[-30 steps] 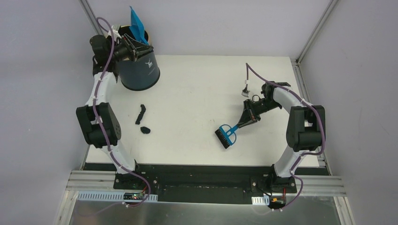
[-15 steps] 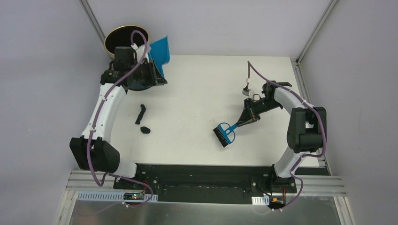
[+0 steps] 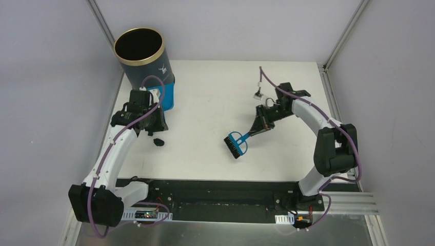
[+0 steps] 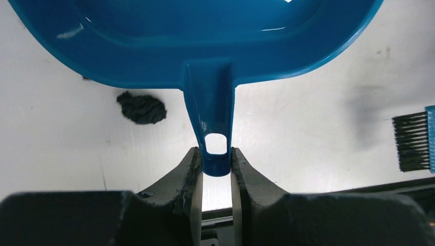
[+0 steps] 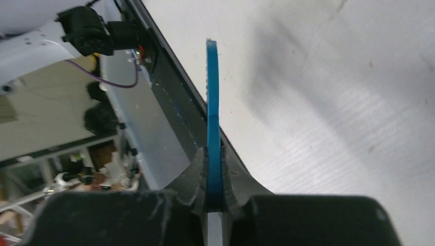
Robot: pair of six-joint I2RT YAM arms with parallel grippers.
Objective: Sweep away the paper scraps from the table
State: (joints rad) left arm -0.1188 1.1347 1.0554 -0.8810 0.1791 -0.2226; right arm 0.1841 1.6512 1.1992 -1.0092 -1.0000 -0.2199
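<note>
My left gripper (image 3: 154, 114) is shut on the handle of the blue dustpan (image 3: 165, 97), held low over the white table (image 3: 215, 92) just in front of the bin. In the left wrist view the fingers (image 4: 191, 169) clamp the handle end and the dustpan (image 4: 205, 46) fills the top. One dark crumpled paper scrap (image 3: 158, 142) lies near the pan, left of the handle in the left wrist view (image 4: 142, 107). My right gripper (image 3: 255, 130) is shut on the handle of the blue hand brush (image 3: 235, 146), bristles toward the table. The brush (image 5: 213, 118) shows edge-on in the right wrist view.
The dark blue gold-rimmed bin (image 3: 139, 56) stands upright at the table's far left corner. Grey walls close in the table on three sides. The black front edge (image 3: 220, 187) runs along the near side. The brush bristles (image 4: 412, 142) show at the left wrist view's right edge.
My left arm has brought the dustpan from over the bin down to the table in front of it, covering the long dark scrap. My right arm has carried the brush leftward.
</note>
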